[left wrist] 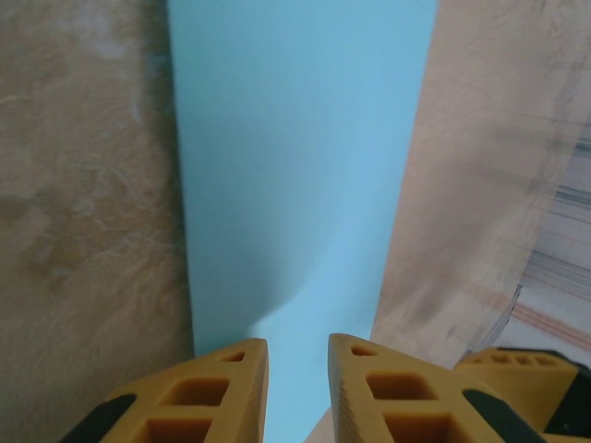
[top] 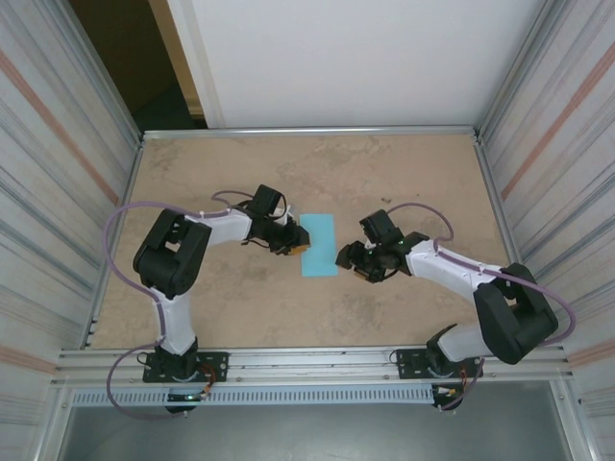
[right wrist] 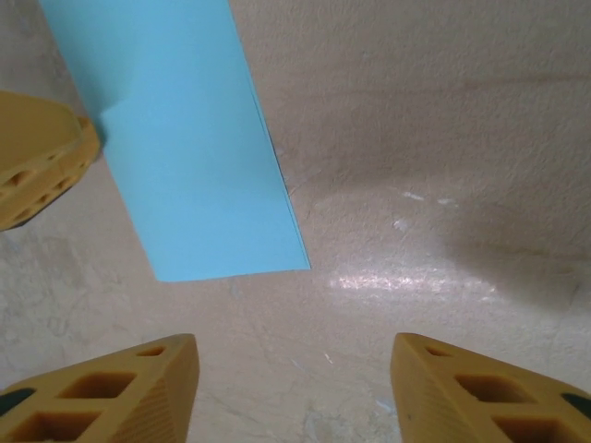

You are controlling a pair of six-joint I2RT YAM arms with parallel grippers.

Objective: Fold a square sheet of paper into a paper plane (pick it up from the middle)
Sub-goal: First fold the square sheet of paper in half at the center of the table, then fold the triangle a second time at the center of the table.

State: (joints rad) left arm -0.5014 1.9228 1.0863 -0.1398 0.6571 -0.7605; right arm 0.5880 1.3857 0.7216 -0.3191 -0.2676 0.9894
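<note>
The left pincer point(left wrist: 297, 343) is released, its yellow fingers point(left wrist: 231, 388) parted by only a narrow gap. The tips sit at the left edge of the square sheet of paper point(top: 320, 246), and blue shows through the gap. It cannot be told whether they press on the paper. The single sheet lies as a narrow light-blue rectangle on the bench point(top: 384, 173), between the two arms. The right pincer point(right wrist: 295, 351) is spread wide and holds nothing. It is over bare bench, just beside the sheet's near right corner. There are two pincers and one sheet.
</note>
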